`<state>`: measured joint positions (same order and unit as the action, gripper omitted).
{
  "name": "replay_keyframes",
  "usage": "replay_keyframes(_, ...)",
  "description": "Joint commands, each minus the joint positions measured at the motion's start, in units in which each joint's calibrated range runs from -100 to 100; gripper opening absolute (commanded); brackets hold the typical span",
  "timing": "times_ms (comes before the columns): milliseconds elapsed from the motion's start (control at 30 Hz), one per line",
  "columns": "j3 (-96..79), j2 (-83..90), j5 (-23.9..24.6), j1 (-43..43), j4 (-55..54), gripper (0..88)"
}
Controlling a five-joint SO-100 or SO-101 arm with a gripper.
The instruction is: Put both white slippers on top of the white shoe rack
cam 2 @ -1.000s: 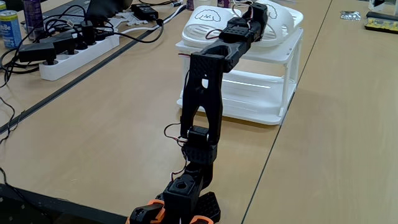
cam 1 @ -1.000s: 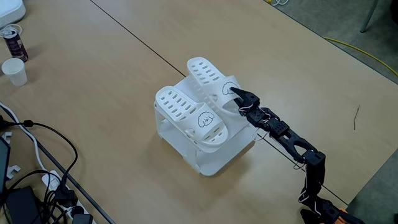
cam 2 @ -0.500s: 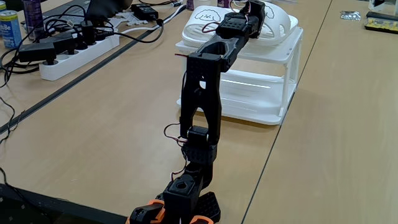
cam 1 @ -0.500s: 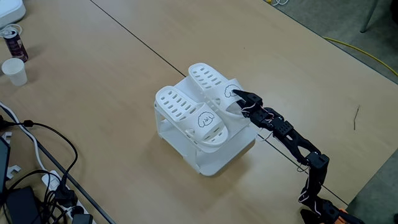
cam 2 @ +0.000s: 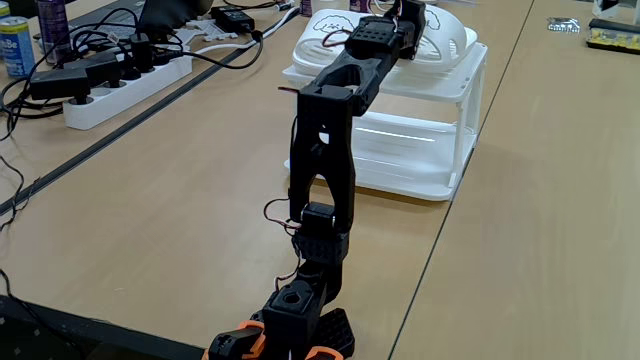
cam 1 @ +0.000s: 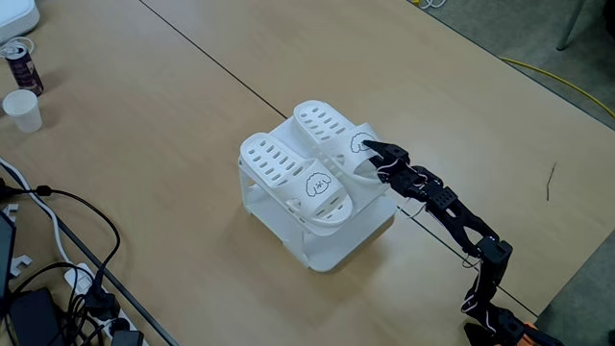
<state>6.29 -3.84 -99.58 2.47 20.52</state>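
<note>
Tan tabletop (cam 1: 173, 106) with a dark seam carries the rack (cam 1: 317, 245) near its middle — both slippers lie side by side on the rack's flat top, one (cam 1: 293, 180) nearer the cables, the other (cam 1: 332, 139) at the arm's side. Its lower tier (cam 2: 410, 165) looks bare. The gripper (cam 1: 370, 152) sits at the strap of the nearer slipper, touching it; its jaws are shut. A paper cup (cam 1: 23, 110) and a can (cam 1: 19, 63) stand close together.
</note>
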Motion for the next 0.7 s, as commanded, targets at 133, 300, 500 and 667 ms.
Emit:
replay_keyframes(133, 3.2, 6.5, -0.4, 0.3, 0.2, 0.7)
replay_keyframes(300, 0.4, 6.5, -0.4, 0.3, 0.1, 2.0)
replay_keyframes(500, 0.2, 6.5, -0.4, 0.4, 0.1, 18.5)
replay_keyframes(667, 0.1, 6.5, -0.4, 0.3, 0.1, 19.9)
